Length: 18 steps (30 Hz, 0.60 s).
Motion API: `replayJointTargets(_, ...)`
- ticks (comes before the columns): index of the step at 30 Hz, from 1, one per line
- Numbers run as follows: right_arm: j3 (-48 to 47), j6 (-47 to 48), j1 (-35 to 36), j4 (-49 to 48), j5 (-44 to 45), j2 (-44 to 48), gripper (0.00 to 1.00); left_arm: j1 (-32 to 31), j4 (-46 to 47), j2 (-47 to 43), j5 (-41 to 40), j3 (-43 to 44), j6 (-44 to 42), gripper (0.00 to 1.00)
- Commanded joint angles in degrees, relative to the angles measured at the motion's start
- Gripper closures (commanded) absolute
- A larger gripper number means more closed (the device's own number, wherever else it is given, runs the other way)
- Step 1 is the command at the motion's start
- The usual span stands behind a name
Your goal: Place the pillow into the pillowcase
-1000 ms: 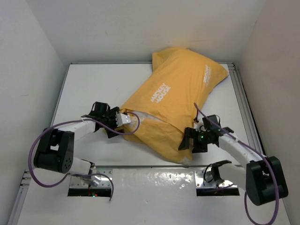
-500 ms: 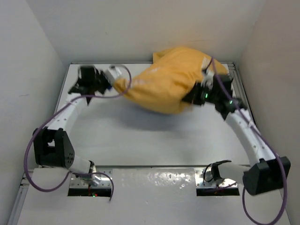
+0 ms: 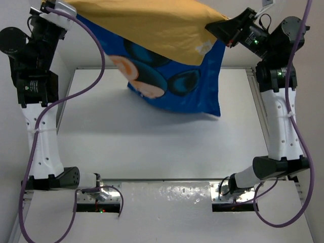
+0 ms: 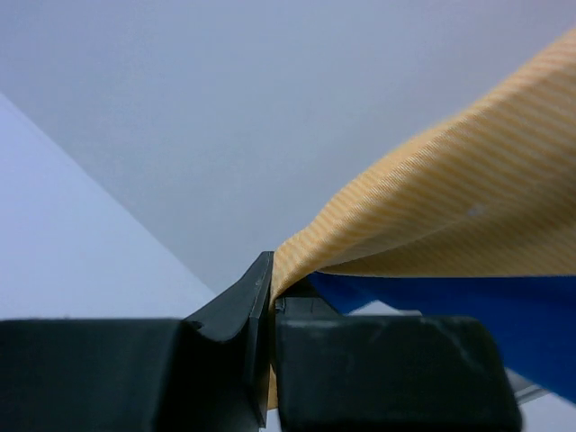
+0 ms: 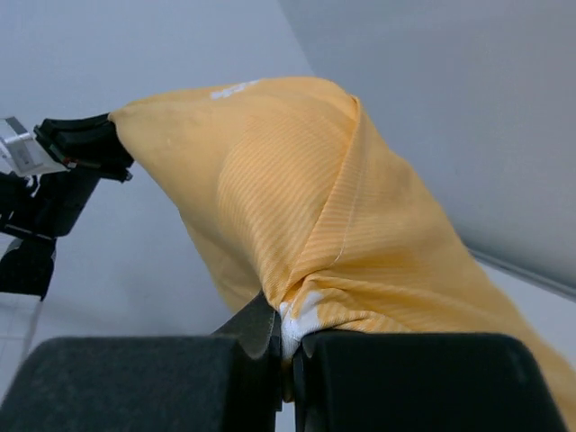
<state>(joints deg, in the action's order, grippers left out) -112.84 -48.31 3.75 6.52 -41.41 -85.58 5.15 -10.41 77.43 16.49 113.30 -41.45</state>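
Note:
The pillowcase [image 3: 152, 25] hangs stretched between both raised arms, high over the table. Its orange-yellow side faces up and its blue mouse-print side [image 3: 187, 86] sags below. My left gripper [image 3: 59, 9] is shut on the case's left corner; in the left wrist view the orange fabric [image 4: 450, 225] runs out of the pinched jaws of that gripper [image 4: 270, 288]. My right gripper [image 3: 215, 26] is shut on the right corner, the fabric [image 5: 297, 198] bunched at its closed jaws [image 5: 290, 328]. The right wrist view also shows the left gripper [image 5: 85, 144]. The pillow is hidden.
The white table [image 3: 126, 147] lies below the hanging case, boxed in by white walls on three sides. A metal rail [image 3: 258, 101] runs along its right edge. Purple cables [image 3: 96, 55] loop off both arms.
Both arms have swung up from the table, lifting the pillowcase off the surface. It lay orange side up across the table from back to front; it hangs high with its blue side showing.

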Motion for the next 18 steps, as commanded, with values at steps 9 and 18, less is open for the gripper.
replayJointTargets(9,-2.03,0.67,18.64,-8.81,4.04,-7.48,1.0,11.63,9.26,3.34,-13.23,14.58,2.61,1.0)
replayJointTargets(18,-10.68,0.77,37.02,-17.68,6.87,-18.66,1.0,18.23,16.57,7.56,-14.57,17.67,7.16,1.0)
